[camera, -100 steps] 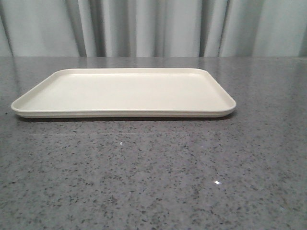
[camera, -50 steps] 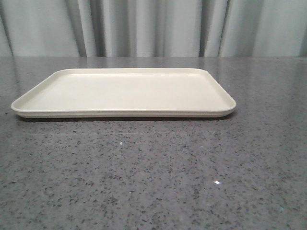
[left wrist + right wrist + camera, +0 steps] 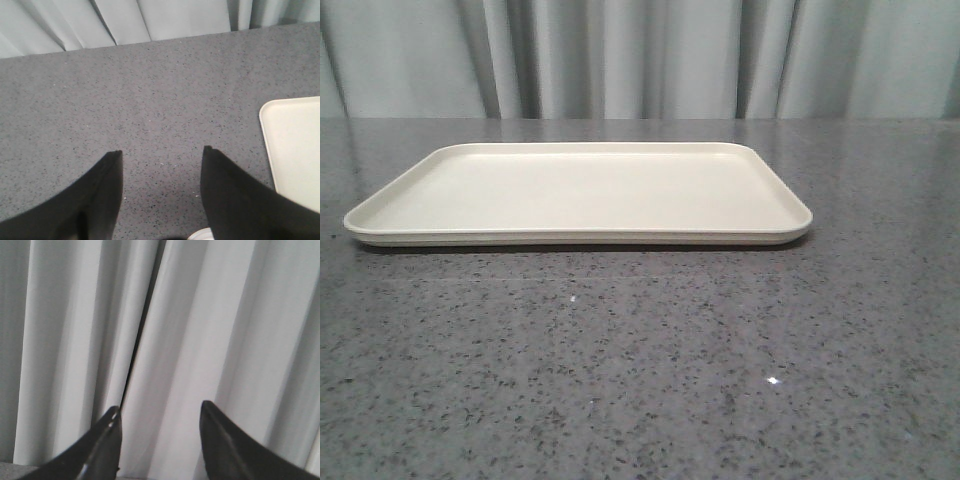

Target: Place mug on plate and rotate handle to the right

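Both black grippers, left [image 3: 162, 150] and right [image 3: 161, 410], are held apart (nothing between); the cream rectangular tray [image 3: 292, 150] is cut off.

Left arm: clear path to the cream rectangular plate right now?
Probably yes. The left gripper hangs open over bare grey speckled table, and the cream rectangular plate lies just beside it with nothing between them.

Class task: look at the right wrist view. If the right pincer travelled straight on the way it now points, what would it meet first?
Most likely the pale curtain. The right pincer is open with nothing between its fingers, and only the curtain's folds fill the view ahead. How far off it hangs cannot be judged.
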